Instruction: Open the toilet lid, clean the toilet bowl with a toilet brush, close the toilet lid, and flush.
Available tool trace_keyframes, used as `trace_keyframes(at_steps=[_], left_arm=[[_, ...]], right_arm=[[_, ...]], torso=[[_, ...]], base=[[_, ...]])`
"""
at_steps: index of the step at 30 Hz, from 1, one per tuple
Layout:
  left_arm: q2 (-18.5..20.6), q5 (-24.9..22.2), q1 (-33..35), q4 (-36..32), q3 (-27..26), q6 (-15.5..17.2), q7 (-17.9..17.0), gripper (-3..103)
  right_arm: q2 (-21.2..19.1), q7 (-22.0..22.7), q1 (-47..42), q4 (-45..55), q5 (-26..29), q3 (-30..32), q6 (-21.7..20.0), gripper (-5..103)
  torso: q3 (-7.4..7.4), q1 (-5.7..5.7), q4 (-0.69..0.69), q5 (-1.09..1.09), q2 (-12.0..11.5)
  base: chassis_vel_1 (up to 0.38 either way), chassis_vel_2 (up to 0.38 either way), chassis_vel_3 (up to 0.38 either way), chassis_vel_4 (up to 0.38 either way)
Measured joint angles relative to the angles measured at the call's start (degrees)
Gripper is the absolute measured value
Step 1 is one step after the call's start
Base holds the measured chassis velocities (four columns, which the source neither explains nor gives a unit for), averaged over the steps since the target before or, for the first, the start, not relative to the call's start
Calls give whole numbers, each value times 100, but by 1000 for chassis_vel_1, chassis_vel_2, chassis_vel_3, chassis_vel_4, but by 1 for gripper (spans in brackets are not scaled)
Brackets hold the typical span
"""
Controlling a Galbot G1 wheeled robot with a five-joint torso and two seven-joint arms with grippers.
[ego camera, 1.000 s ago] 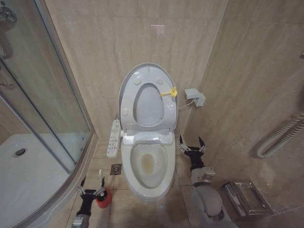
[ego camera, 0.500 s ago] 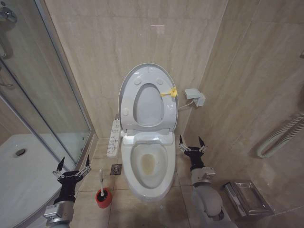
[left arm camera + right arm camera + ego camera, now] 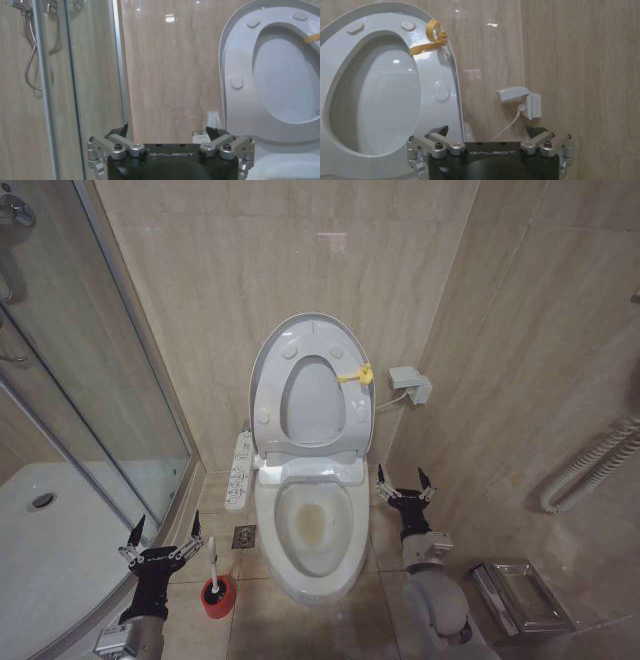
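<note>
Black left claw (image 3: 163, 530) with silver screwed knuckles, white GALBOT lettering, grey rounded forearm, matching right claw (image 3: 404, 482)

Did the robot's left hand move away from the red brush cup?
Yes. The left hand lifted off the toilet brush and now hovers open toward the shower tray.

"GALBOT" on left tool (image 3: 171, 132) and right tool (image 3: 490, 131), seemingly also head-view wrist.

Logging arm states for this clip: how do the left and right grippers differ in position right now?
The left gripper is raised well above the floor beside the shower glass, clear of the toilet brush. The right gripper sits at about the same height, beside the toilet bowl on its wall side, with nothing near its fingers. Both are open, empty and point toward the back wall.
</note>
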Motion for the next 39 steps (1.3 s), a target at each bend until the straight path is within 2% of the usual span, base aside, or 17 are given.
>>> trace_keyframes(at_steps=[39], left_arm=[[56,-19,-53,59,-57,-36,11,100]], right_arm=[[0,0,0,0,0,0,0,100]], torso=[[0,0,0,0,0]], base=[[0,0,0,0]])
